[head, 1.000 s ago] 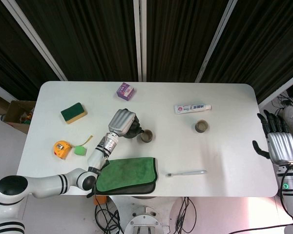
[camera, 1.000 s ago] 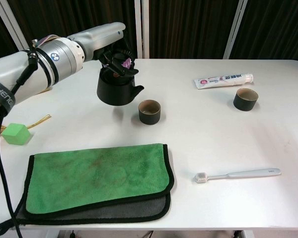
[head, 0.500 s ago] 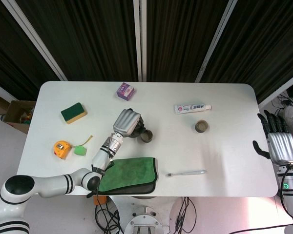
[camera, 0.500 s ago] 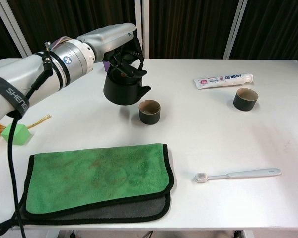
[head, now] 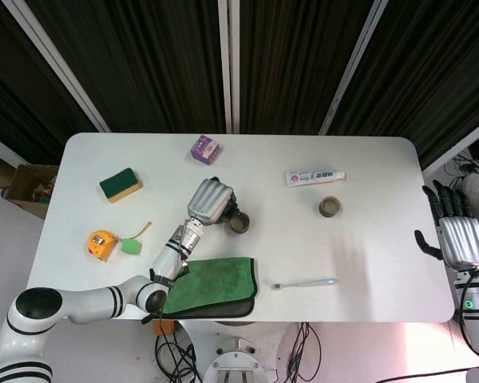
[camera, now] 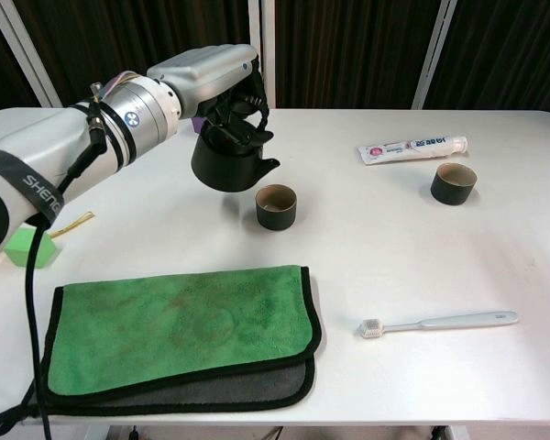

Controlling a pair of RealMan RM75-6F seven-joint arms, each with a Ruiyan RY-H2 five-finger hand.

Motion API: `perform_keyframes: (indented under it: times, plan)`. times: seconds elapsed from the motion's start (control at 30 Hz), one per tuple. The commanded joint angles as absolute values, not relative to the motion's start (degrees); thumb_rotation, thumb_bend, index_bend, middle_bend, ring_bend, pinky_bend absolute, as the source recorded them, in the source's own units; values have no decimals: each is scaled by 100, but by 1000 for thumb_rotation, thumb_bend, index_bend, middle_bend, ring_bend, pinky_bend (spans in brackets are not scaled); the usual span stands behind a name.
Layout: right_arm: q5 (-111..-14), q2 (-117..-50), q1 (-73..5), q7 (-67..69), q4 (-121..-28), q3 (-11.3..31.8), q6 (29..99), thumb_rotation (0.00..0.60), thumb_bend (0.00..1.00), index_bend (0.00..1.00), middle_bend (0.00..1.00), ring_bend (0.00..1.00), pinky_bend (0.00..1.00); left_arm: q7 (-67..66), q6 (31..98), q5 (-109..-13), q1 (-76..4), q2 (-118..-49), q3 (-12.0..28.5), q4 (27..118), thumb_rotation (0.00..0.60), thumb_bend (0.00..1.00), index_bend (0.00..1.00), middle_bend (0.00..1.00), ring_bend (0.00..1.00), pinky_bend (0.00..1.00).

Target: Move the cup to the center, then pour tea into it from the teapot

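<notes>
The left hand (camera: pixel 222 87) is clamped from above on the black teapot (camera: pixel 229 163), holding it off the table with its spout leaning toward the cup (camera: pixel 276 206), which stands near the middle of the white table (camera: pixel 385 275), just at four o'clock from the pot in the chest view. In the head view the same hand (head: pixel 209 201) covers most of the pot, and the cup (head: pixel 239 224) shows right beside it at three o'clock. With the cup already about central, the step in hand looks to be the pour itself: the spout sits just short of the cup's rim and a little above it, and the pot is only slightly tipped. No stream of tea can be made out. The next move, as I judge it, calls for bringing the spout squarely over the cup's mouth and rolling the wrist further so the liquid falls inside and not onto the table on the near side of the rim; a slow tilt would keep the cup from being knocked. A second cup (camera: pixel 454 183) stands well apart at three o'clock, below the toothpaste tube (camera: pixel 412 147); a toothbrush (camera: pixel 440 322) and a green cloth (camera: pixel 183 321) lie toward the near edge. The right hand (head: pixel 457 235) hangs off the table's right end, fingers straight and apart, holding nothing.
</notes>
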State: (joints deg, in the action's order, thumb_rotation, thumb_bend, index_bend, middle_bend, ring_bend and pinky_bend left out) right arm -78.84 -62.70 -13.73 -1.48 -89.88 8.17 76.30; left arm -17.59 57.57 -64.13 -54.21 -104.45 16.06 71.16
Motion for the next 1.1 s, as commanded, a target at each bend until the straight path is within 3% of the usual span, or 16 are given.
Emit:
perform_keyframes:
  times: [0.03,1.1]
  plan:
    - [-7883,-6270,-1378,-147,-8987,817,7619,600,329,0,0,0,0,-1768,5781,-6445,-5416,-10460,1599,7107,600,339,1000,1000,997,452]
    - [-7875,-6286,-1360,-66,-8921,815,7619,600,329,0,0,0,0,-2316,6010,-6804,-5413,-10676,1506,6960,600,342,1000,1000,997,453]
